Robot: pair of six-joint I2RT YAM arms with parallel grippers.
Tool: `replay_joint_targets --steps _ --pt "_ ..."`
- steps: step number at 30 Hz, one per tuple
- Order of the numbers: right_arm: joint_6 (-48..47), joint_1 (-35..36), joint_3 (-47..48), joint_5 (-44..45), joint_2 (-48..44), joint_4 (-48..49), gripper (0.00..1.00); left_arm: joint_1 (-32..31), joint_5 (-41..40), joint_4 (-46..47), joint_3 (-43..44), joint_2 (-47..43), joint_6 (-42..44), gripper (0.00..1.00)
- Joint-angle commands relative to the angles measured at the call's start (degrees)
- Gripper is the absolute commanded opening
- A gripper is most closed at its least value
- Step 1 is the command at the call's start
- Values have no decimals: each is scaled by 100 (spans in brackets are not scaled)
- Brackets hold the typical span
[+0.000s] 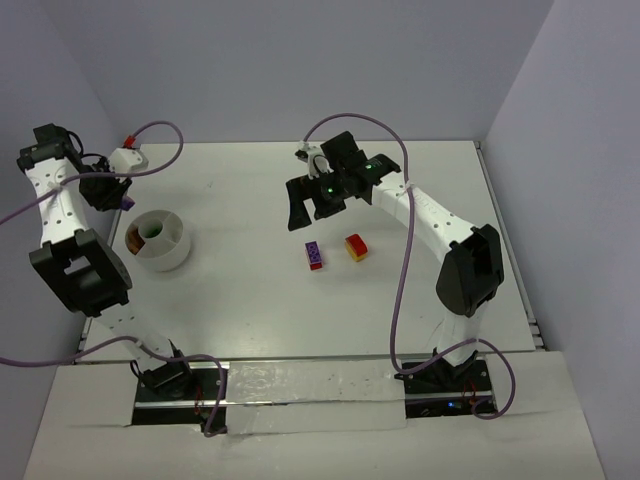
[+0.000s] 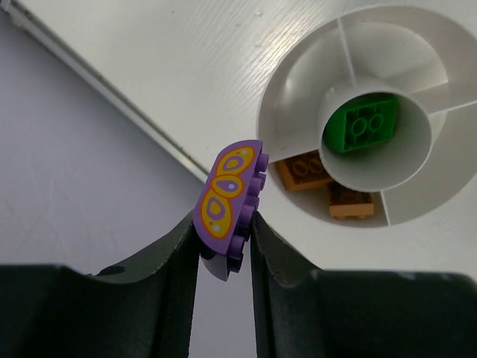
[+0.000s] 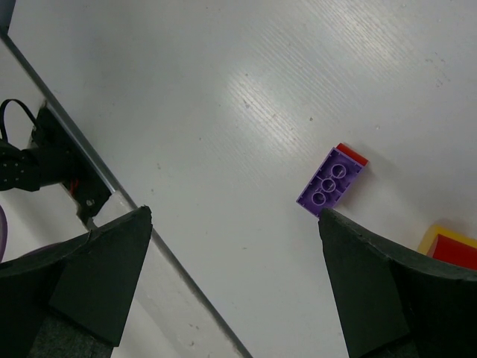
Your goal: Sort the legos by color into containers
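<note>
My left gripper (image 1: pixel 120 200) (image 2: pixel 223 239) is shut on a purple lego (image 2: pixel 227 198) with a yellow-and-orange wing print, held above the table's left edge beside the white container (image 1: pixel 176 256) (image 2: pixel 387 52). The container has a middle cup with a green lego (image 2: pixel 363 127) in it. Two orange legos (image 2: pixel 304 170) lie in an outer compartment. My right gripper (image 1: pixel 310 212) (image 3: pixel 235 216) hangs open over bare table, nothing between its fingers. A purple lego (image 1: pixel 314 254) (image 3: pixel 330 181) with a red piece at one end lies just below it. A red-and-yellow lego (image 1: pixel 356 247) (image 3: pixel 451 246) lies to its right.
A white fitting with a red tip (image 1: pixel 130 158) sits on my left gripper, over the back left corner. Purple cables (image 1: pixel 405 300) loop off both arms. Grey walls close in the table at the left, back and right. The table's left edge rail (image 2: pixel 112 82) runs close beside the container.
</note>
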Motion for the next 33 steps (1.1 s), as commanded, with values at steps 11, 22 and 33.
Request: replay_joint_targets --steps 11,22,33 --pt "-146 -42 255 -58 74 -83 100 -350 73 -52 -102 391 252 8" --pt "-162 -46 301 -102 155 -120 100 -427 38 -260 -186 507 384 18" --pt "-161 -46 328 -110 195 -138 100 -480 -50 -430 -30 647 375 36"
